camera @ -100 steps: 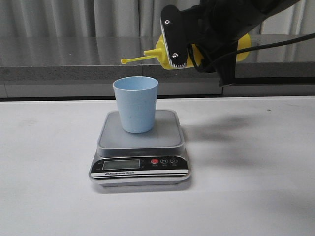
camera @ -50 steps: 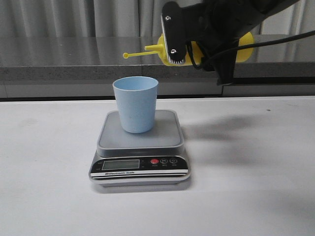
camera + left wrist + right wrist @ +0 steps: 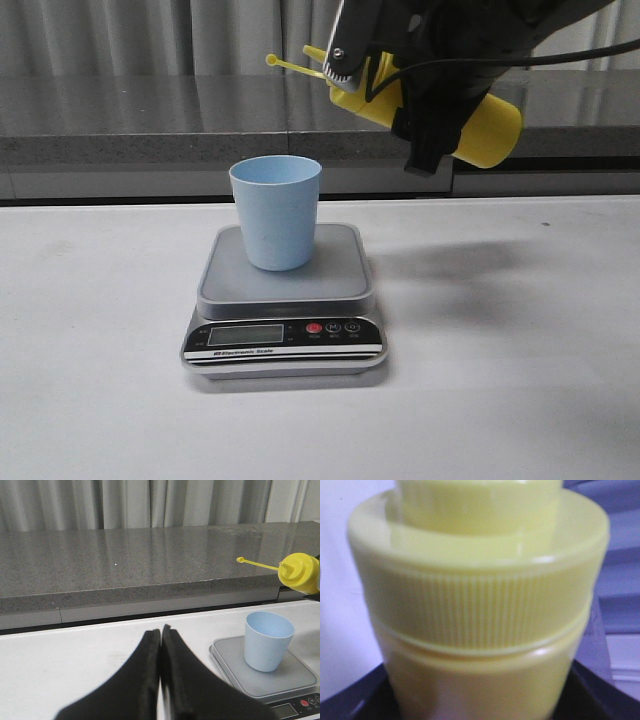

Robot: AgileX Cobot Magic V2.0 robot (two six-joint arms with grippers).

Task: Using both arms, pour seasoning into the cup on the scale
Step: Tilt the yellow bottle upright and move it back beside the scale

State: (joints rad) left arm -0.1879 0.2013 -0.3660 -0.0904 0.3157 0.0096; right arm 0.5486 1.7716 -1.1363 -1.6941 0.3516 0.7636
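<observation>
The cup [image 3: 276, 211] stands upright on the scale [image 3: 284, 300], centre frame, ready for weighing. The right gripper [image 3: 385, 62] clamps the seasoning [image 3: 470, 120] at upper right; its long axis slopes, nozzle aimed up-left. The left gripper [image 3: 160, 650] appears closed, empty.

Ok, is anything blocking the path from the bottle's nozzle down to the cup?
Nothing visible does. The right gripper holds the seasoning bottle tilted above and right of the cup, which sits open on the scale. Only open air lies between them. The left gripper is shut, off to the side.
</observation>
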